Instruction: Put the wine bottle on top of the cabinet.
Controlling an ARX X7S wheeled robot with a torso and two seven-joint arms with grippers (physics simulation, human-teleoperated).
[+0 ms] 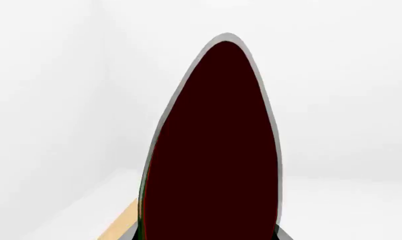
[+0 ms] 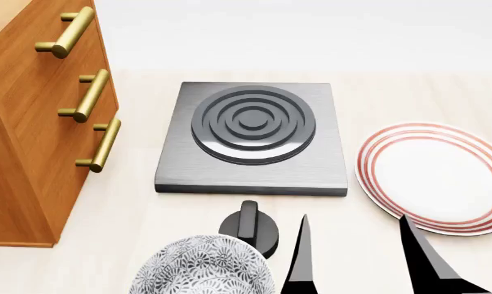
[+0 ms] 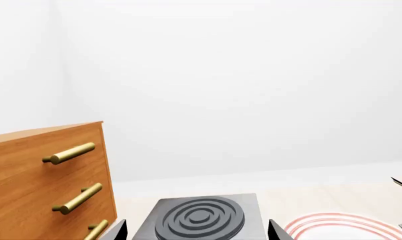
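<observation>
The wine bottle (image 1: pixel 214 150) fills the middle of the left wrist view as a huge dark red oval with a grey-green glass rim, too close for its neck or label to show. My left gripper (image 1: pixel 208 236) is shut on it, with dark finger corners flanking its base. Neither the bottle nor the left arm shows in the head view. The reddish-brown cabinet (image 2: pixel 33 122) with brass bar handles stands at the left, and its top edge shows in the right wrist view (image 3: pixel 47 132). My right gripper (image 2: pixel 354 223) (image 3: pixel 197 223) hangs open and empty near the table's front.
A grey hotplate (image 2: pixel 250 138) with dark rings sits mid-table, its black knob (image 2: pixel 250 226) in front. A patterned bowl (image 2: pixel 201 269) is at the front. A white plate (image 2: pixel 434 177) with red rings lies right. A pale wooden strip (image 1: pixel 121 222) shows beside the bottle.
</observation>
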